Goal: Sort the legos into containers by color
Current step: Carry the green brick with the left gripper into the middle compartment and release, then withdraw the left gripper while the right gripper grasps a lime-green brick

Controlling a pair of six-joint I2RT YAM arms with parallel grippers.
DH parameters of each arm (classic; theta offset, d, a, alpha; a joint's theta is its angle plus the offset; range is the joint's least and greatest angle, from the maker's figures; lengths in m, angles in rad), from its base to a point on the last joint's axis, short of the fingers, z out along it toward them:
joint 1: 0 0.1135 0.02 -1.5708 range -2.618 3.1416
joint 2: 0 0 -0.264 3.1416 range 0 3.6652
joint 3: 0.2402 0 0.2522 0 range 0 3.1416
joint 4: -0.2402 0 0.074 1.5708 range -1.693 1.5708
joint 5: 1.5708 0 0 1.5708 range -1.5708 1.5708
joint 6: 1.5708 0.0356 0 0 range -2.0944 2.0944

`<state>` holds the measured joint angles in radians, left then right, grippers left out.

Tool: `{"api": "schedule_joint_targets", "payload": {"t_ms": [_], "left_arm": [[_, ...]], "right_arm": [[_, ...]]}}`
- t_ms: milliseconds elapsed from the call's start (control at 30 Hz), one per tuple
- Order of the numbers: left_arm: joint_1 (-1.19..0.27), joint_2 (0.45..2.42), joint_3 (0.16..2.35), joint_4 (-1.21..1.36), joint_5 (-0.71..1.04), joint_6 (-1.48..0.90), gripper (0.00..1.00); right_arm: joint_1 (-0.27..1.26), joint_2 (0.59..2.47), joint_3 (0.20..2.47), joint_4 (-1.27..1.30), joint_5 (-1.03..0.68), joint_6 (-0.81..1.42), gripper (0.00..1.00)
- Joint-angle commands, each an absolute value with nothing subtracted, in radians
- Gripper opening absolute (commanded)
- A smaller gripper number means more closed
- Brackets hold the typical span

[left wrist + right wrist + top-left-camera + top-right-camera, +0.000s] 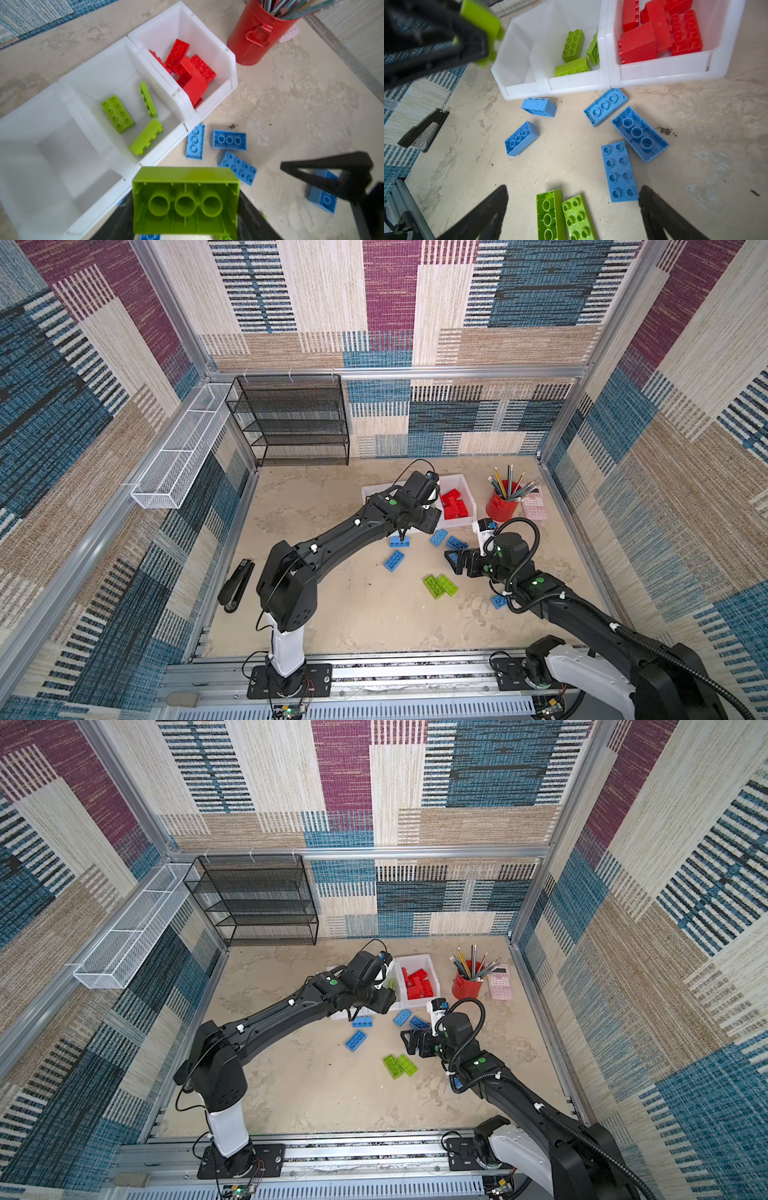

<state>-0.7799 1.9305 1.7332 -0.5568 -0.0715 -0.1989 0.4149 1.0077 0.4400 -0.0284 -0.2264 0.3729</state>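
Left gripper (pixel 475 41) has a lime brick (pixel 185 199) clamped between its jaws, hollow underside facing the wrist camera, and it hangs over the front lip of the containers (pixel 577 85). The middle bin holds three green bricks (pixel 117 113), and red bricks (pixel 654 37) are piled in the bin beside the red cup (pixel 255 39). Right gripper (pixel 573 188) is spread wide, gripping nothing, above the table (pixel 571 158). Blue bricks (pixel 619 172) lie scattered there, with a green pair (pixel 577 218) near its fingers
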Motion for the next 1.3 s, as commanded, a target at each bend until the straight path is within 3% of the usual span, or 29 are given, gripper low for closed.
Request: {"api": "schedule_joint_targets", "payload": {"t_ms": [0, 467, 600, 767, 967, 1267], "left_arm": [[-0.747, 2.013, 1.835, -0.616, -0.035, -0.156, 0.43], [-0.657, 2.311, 2.153, -0.713, 0.022, -0.146, 0.44], [-0.653, 2.329, 2.176, -0.712, 0.028, -0.144, 0.52], [-0.65, 2.32, 2.183, -0.712, 0.025, -0.144, 0.73], [-0.65, 2.254, 2.145, -0.694, 0.011, -0.144, 0.84], [-0.653, 2.029, 1.902, -0.572, 0.035, -0.228, 0.82]], "right_arm": [[0.416, 1.007, 0.428, 0.036, -0.246, 0.37, 0.99], [0.417, 1.008, 0.416, 0.06, -0.24, 0.371, 0.99], [0.417, 1.016, 0.419, 0.052, -0.236, 0.365, 0.99], [0.418, 1.049, 0.424, 0.044, -0.244, 0.359, 0.99], [0.445, 1.058, 0.437, 0.011, -0.225, 0.355, 0.99], [0.598, 1.092, 0.512, -0.116, -0.097, 0.36, 0.98]]}}
